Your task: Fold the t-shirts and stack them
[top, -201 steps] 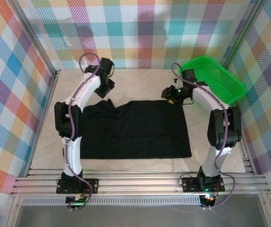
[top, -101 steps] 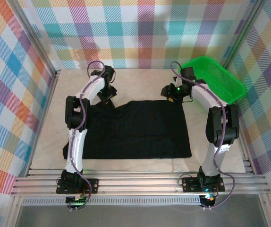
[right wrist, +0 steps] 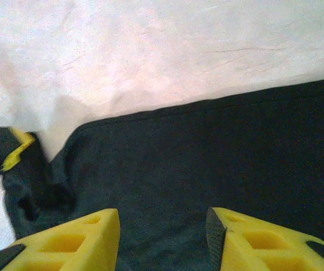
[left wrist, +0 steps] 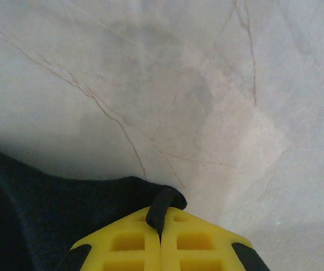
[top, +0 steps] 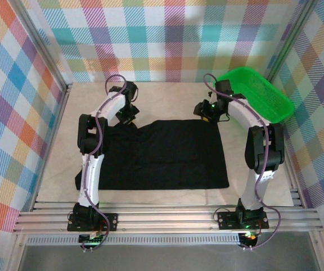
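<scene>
Black t-shirt [top: 162,155], flat on table [top: 167,96]: left gripper [left wrist: 161,226] clamped on its far edge, right gripper [right wrist: 162,220] fingers apart above it.

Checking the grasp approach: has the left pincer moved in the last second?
Yes. From above, the left pincer has come away from the back wall, down to the t-shirt's far left corner, shut on its edge.

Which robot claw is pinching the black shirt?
The left gripper: its jaws are shut on an edge of the t-shirt, while the right gripper has jaws open over it.
</scene>
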